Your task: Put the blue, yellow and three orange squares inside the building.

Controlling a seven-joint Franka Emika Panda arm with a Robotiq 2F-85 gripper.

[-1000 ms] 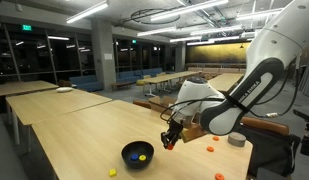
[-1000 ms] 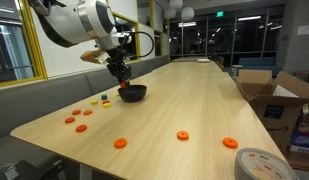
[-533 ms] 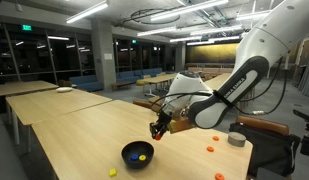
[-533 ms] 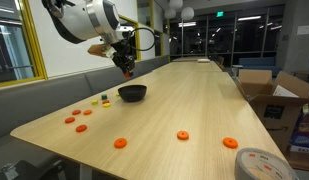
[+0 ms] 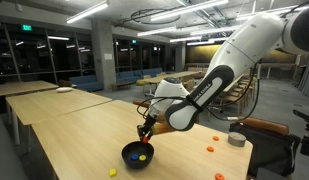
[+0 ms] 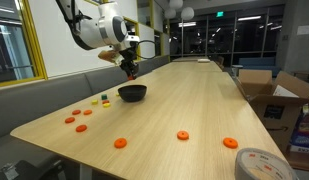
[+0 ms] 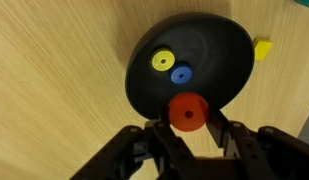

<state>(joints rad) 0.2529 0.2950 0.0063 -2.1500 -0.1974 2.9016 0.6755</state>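
Holding an orange disc (image 7: 189, 113) clenched in my pincer (image 7: 189, 130), I find in the wrist view that the bowl (image 7: 144, 92) lies at 12 o'clock from it. The disc overlaps the near rim, and the yellow disc (image 7: 164, 61) and blue disc (image 7: 180, 74) sit inside.

In an exterior view my pincer (image 5: 145, 132) hangs clear above the bowl (image 5: 137, 155), which lies at 6 to 7 o'clock.

In an exterior view the bowl (image 6: 132, 93) is at 6 o'clock below my pincer (image 6: 130, 70). Loose discs (image 6: 120, 142) wait on the tabletop (image 6: 194, 100).

I judge that I need a small shift toward the bowl's centre before letting go.
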